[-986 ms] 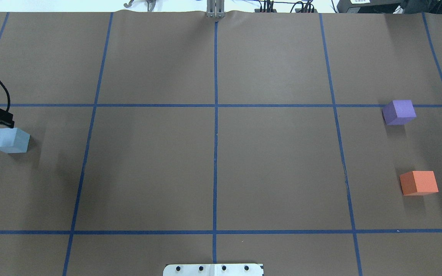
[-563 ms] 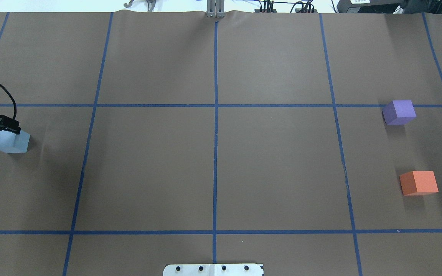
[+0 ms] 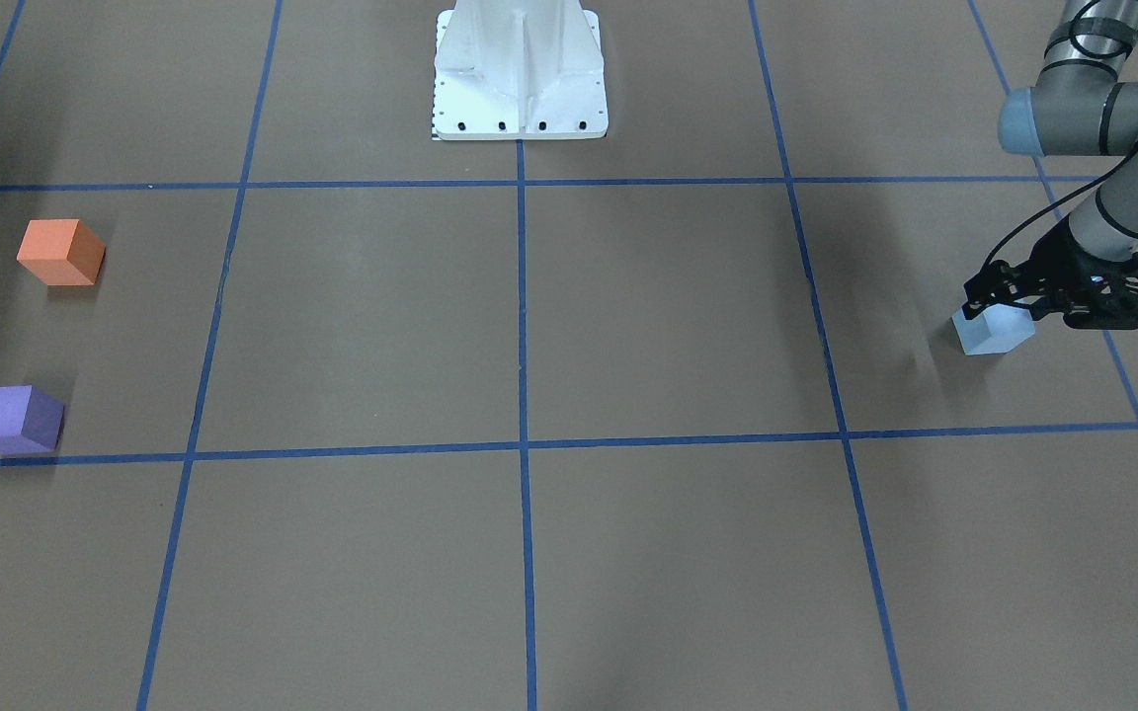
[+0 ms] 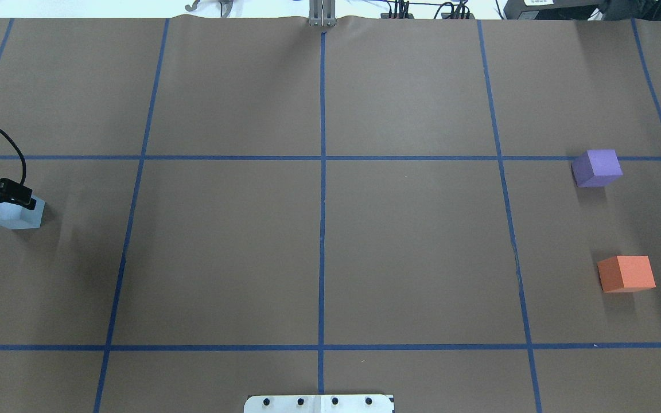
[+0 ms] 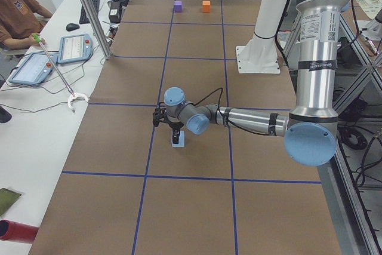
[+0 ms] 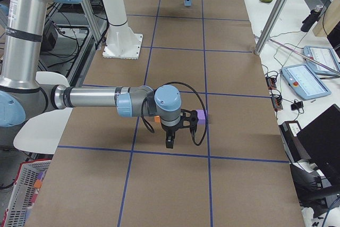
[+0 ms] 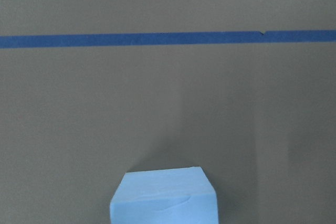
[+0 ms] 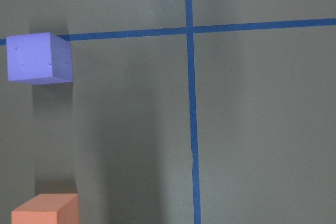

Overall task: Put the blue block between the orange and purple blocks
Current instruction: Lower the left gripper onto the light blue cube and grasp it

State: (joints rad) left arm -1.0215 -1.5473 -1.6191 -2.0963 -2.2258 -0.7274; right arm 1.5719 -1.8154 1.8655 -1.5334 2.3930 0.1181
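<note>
The light blue block (image 4: 15, 217) sits at the table's far left; it also shows in the front view (image 3: 990, 336) and at the bottom of the left wrist view (image 7: 163, 196). My left gripper (image 4: 19, 199) is low over the block's top, jaws apart on either side of it in the front view (image 3: 1000, 306). The purple block (image 4: 597, 167) and the orange block (image 4: 626, 273) stand at the far right with a gap between them. My right gripper (image 6: 171, 141) shows only in the exterior right view, hovering near them; I cannot tell if it is open or shut.
The robot's white base plate (image 4: 319, 404) is at the table's near edge. Blue tape lines (image 4: 322, 229) divide the brown table. Operators' tablets (image 5: 73, 48) lie on a side desk.
My left gripper has moved rightward and down, from beside the blue block's far left corner to over its top. The blocks have not moved.
</note>
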